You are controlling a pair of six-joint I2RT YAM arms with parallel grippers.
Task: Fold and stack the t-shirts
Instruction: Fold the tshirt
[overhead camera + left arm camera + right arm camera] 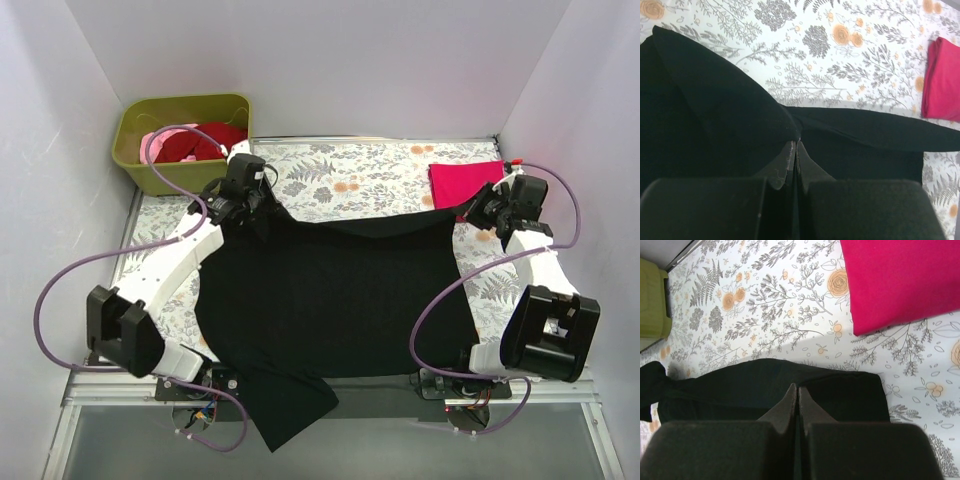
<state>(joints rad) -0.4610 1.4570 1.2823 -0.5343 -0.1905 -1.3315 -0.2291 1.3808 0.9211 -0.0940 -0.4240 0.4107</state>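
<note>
Here, a black t-shirt lies spread across the table between the 2 arm bases, covering most of the near half of the floral table cloth. 1 flap hangs over the near edge on the left.

The shirt's far edge runs left to right and is held at both ends. The left gripper has its fingers pressed together on the far-left corner, where the cloth peaks up into a ridge. The right gripper is likewise pinched shut on the far-right end of that edge.

So the shirt's body lies on the near side of both grippers, toward the bases, and each arm is about equally close to its own corner. A fold would likely mean carrying the held edge toward the bases, with both grippers level.

Beyond the right gripper, a folded magenta-pink t-shirt rests flat on the cloth, apart from the black one. At the far left, an olive-green tub holds a dark red shirt and a pale pink shirt, both bunched.
</note>
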